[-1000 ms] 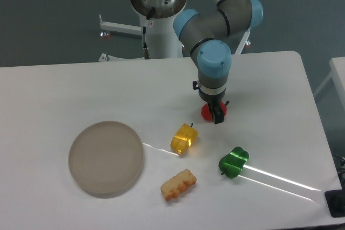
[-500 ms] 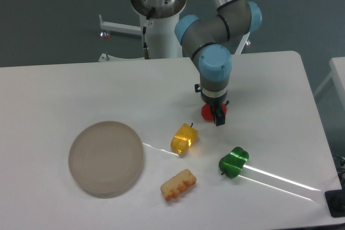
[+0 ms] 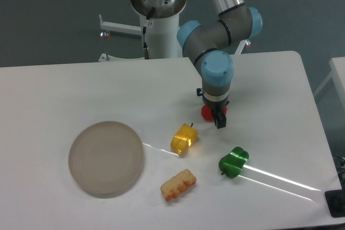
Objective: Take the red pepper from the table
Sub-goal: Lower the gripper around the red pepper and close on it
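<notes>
The red pepper (image 3: 207, 113) lies on the white table (image 3: 64, 90), right of centre, and the gripper hides most of it. My gripper (image 3: 217, 115) stands straight down over the pepper, still above the table. Its dark near finger (image 3: 220, 119) is above the pepper, and the far finger is hidden behind the gripper. Red shows on both sides of the gripper. The jaws are open above the pepper and not closed on it, and the pepper rests on the table.
A yellow translucent pepper (image 3: 183, 138) lies just left of and in front of the gripper. A green pepper (image 3: 233, 161) lies in front of the gripper, and an orange ridged toy (image 3: 178, 184) lies near the front edge. A round beige plate (image 3: 106, 158) sits at the left.
The arm's wrist and gripper have shifted slightly right and lower over the red pepper. The pepper has stayed in place on the table.
</notes>
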Motion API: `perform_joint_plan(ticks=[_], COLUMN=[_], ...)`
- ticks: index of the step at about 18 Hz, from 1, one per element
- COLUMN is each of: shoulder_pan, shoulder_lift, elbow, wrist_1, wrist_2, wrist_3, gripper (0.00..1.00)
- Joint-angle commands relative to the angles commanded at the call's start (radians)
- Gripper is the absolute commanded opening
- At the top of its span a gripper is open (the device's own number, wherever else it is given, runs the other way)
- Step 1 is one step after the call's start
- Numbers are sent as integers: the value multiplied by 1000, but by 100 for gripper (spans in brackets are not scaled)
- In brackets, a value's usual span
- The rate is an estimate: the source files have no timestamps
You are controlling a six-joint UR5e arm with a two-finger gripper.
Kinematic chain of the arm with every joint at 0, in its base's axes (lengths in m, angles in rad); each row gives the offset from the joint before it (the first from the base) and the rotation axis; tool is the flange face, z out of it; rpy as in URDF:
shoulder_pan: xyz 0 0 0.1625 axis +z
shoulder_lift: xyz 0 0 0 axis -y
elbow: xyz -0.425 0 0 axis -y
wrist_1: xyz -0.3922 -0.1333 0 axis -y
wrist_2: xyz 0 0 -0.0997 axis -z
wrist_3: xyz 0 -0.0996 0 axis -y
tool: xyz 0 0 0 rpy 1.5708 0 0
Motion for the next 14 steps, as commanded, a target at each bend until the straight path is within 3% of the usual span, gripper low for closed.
perform_joint_plan(ticks=[2,6,14], shoulder_pan=[2,2,5], shoulder_lift=[2,2,-2], elbow=[0,2,34], wrist_1=[0,-2,-8], wrist_2=[-2,-3,0], wrist_3=[-6,-17,-12], gripper=[99,66,63])
